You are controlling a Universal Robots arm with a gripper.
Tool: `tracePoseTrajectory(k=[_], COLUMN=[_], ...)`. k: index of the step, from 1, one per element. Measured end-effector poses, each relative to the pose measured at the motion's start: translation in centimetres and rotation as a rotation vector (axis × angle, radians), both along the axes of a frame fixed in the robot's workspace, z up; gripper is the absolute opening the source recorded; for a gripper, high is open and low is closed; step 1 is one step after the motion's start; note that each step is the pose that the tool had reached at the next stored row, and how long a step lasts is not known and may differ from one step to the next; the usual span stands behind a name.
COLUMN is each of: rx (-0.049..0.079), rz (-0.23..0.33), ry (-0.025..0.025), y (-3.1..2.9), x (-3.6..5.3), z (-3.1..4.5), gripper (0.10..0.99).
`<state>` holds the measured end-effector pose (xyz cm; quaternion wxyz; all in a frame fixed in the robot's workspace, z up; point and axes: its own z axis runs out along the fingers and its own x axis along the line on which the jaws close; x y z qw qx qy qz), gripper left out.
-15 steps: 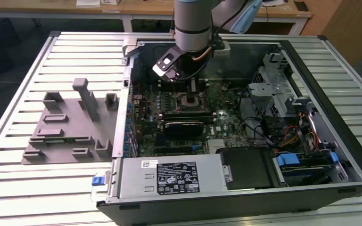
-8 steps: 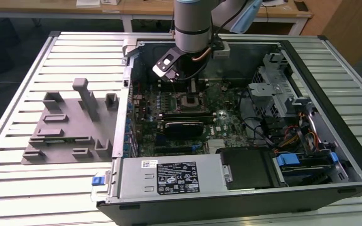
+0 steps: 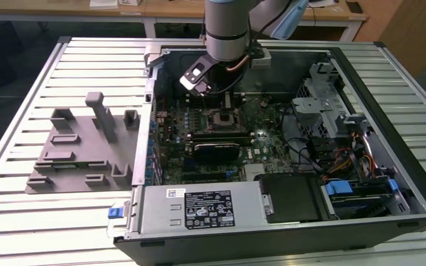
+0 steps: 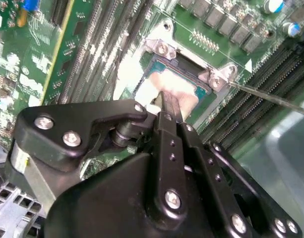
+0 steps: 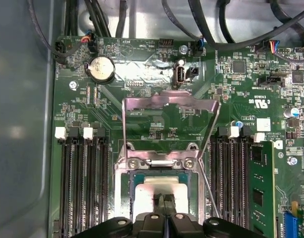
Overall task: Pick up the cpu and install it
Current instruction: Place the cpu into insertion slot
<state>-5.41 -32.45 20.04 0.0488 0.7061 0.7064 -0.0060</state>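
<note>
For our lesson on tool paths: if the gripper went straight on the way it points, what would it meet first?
Most likely the cpu, whose silvery top sits in the open socket right beyond the gripper's shut tips in both wrist views. Whether they touch it is unclear.

A robotics laboratory or workshop for computer assembly is indicated. A slatted, pale aluminium desk point(image 3: 20, 100) is seen carrying an opened black metal computer case point(image 3: 272, 245), its green, component-covered motherboard point(image 3: 268, 119) exposed, beside a moulded grey plastic fixture tray point(image 3: 72, 166). A silver-grey cylindrical robot arm point(image 3: 228, 27) is lowered into the case, and pale wooden tables point(image 3: 168, 8) are ranged behind.
</note>
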Motion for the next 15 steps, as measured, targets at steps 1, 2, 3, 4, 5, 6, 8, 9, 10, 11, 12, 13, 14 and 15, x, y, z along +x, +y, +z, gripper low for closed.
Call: tracePoseTrajectory(k=[1, 2, 3, 4, 5, 6, 8, 9, 10, 11, 12, 13, 14, 15], rx=[-0.001, -0.001, -0.001, -0.001, -0.002, -0.001, -0.001, -0.001, -0.001, -0.001, -0.002, -0.001, -0.001, -0.001], rz=[0.000, 0.000, 0.000, 0.000, 0.000, 0.000, 0.000, 0.000, 0.000, 0.000, 0.000, 0.000, 0.000, 0.000], ry=[0.0008, 0.0007, 0.0006, 0.0003, 0.0003, 0.0000, -0.0001, -0.0002, -0.0003, -0.0006, -0.0009, -0.0014, -0.0019, -0.0025], y=[-0.02, -0.02, -0.02, -0.03, -0.03, -0.03, -0.03, -0.03, -0.03, -0.03, -0.03, -0.03, -0.03, -0.03], x=[-0.01, -0.02, -0.02, -0.02, -0.02, -0.02, -0.02, -0.02, -0.02, -0.02, -0.02, -0.02, -0.02, -0.02], z=[0.24, 0.44, 0.69, 0.97, 1.27, 1.55, 2.15, 2.46, 2.76, 3.05, 3.35, 3.64, 3.95, 4.23], gripper=[0.106, 0.106, 0.106, 0.106, 0.106, 0.106, 0.106, 0.106, 0.106, 0.106, 0.106, 0.106, 0.106, 0.106])
